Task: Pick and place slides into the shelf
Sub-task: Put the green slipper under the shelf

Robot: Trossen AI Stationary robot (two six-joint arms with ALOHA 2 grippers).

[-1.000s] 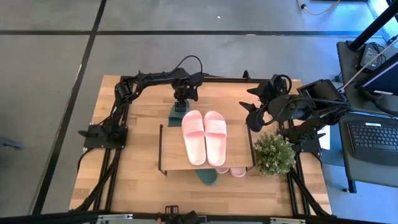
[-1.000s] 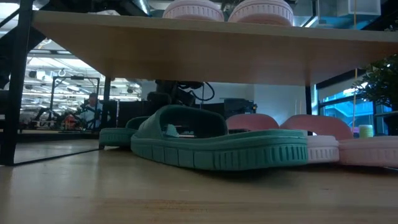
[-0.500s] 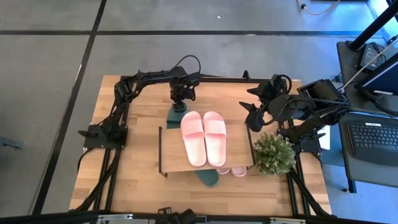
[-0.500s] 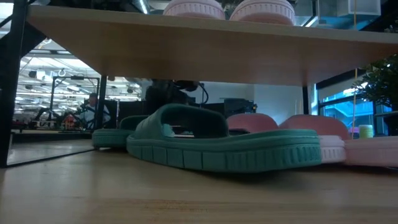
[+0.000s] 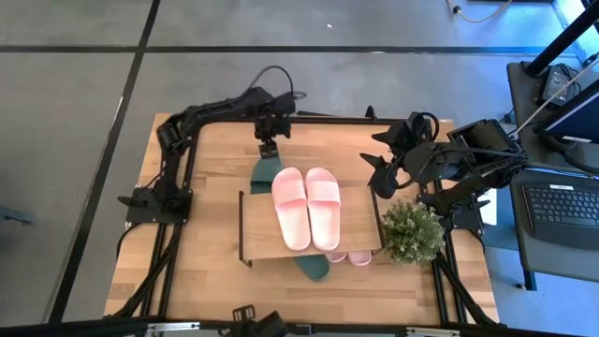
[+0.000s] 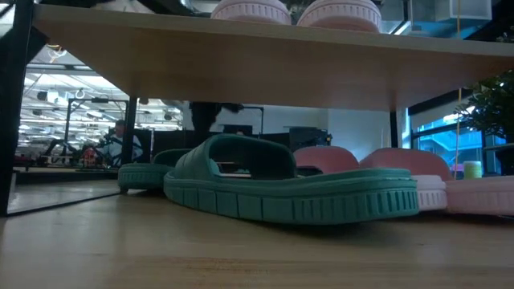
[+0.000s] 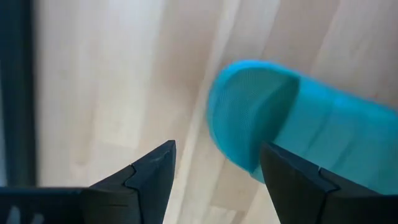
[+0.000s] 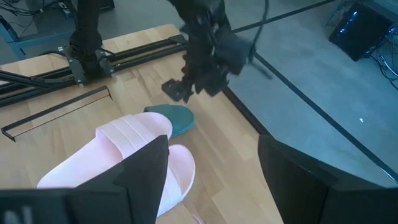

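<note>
We see the left claw (image 5: 270, 147) released above the dark green rubber slide's (image 5: 263, 174) toe, behind the low wooden shelf (image 5: 257, 229); right claw (image 5: 382, 174) waits released beside it

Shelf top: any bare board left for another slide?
Yes. The shelf top is bare left of the pink slides, toward its left wire edge, with a strip at least as wide on their right. Underneath is crowded: green slides and pink slides fill it.

Bright even overhead light, dim backlit low view, blurred left wrist view
</note>
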